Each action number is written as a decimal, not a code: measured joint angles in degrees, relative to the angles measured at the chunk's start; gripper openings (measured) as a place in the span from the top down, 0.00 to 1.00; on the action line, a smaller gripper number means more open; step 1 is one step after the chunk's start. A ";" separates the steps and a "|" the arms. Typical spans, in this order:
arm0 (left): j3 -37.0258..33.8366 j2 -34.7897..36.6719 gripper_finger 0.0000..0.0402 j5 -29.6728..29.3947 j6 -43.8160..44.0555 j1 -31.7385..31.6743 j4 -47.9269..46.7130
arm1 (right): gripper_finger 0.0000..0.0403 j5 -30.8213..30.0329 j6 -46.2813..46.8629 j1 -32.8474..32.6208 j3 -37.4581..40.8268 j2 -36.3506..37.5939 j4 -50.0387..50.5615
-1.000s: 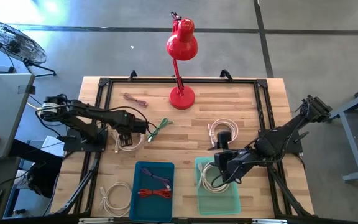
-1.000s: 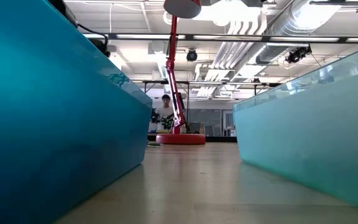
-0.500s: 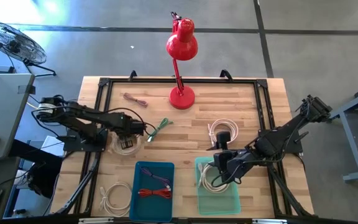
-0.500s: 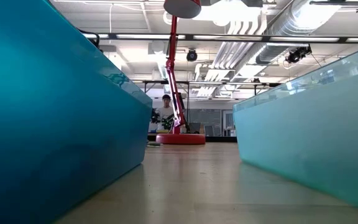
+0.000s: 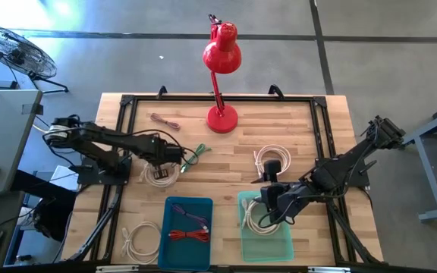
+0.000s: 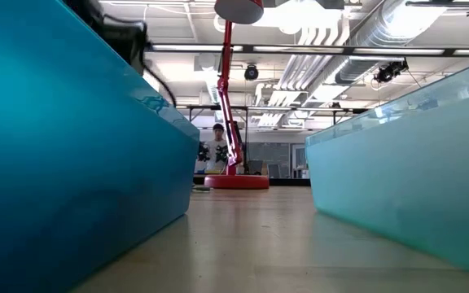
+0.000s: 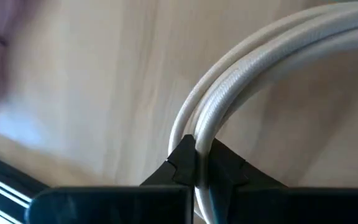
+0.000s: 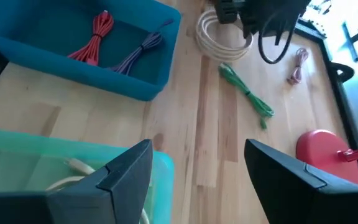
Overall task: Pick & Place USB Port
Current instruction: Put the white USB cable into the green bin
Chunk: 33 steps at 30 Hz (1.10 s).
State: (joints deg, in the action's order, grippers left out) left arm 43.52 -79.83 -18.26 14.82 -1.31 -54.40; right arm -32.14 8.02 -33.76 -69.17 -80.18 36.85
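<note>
A coiled white USB cable (image 5: 158, 174) lies flat on the wooden table (image 5: 302, 129), left of centre, near a green cable (image 5: 191, 157). One of its strands is pinched between the left hand's closed fingers.

- Looks like a robotics lab or workshop inside an open-plan industrial office.
- Butcher-block wooden table (image 5: 309, 129) edged by a black metal frame (image 5: 125, 114), with two dark robot arms bolted on.
- Grey polished concrete floor (image 5: 127, 53) crossed by dark seams; round wire-caged floor fan (image 5: 15, 50) beside the table.
- Exposed silver ventilation ducts (image 6: 357, 37) and long strip lights under a bare ceiling.
- Glass-walled rooms far behind, with a person (image 6: 216, 145) seated there.
- Glossy red desk lamp (image 5: 220, 72) on the table as a prop.
</note>
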 joint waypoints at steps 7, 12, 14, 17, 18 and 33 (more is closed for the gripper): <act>13.58 2.43 0.98 -5.51 0.39 6.23 -5.06 | 0.38 -6.61 -0.21 0.00 0.00 0.00 -0.21; 19.69 7.83 0.98 -17.03 0.96 12.54 -5.42 | 0.38 -12.03 3.37 -0.02 0.00 0.02 -0.33; 19.83 11.64 0.98 -26.45 4.54 17.22 -5.13 | 0.38 -13.00 5.19 -0.02 0.01 0.02 0.25; 17.86 17.20 0.98 -42.97 11.22 26.01 -2.43 | 0.38 -14.28 6.88 -0.47 1.22 0.04 -0.74; 16.77 18.78 0.98 -48.01 12.56 29.33 -0.89 | 0.38 -15.09 6.75 -0.82 1.88 0.04 -0.90; 4.93 17.50 0.98 -71.75 14.22 47.06 20.20 | 0.38 -7.63 -31.51 -4.94 17.10 0.02 -61.59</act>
State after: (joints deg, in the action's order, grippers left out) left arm 48.45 -62.33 -90.01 29.05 45.75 -34.20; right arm -39.77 -23.49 -38.70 -52.06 -80.16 -24.74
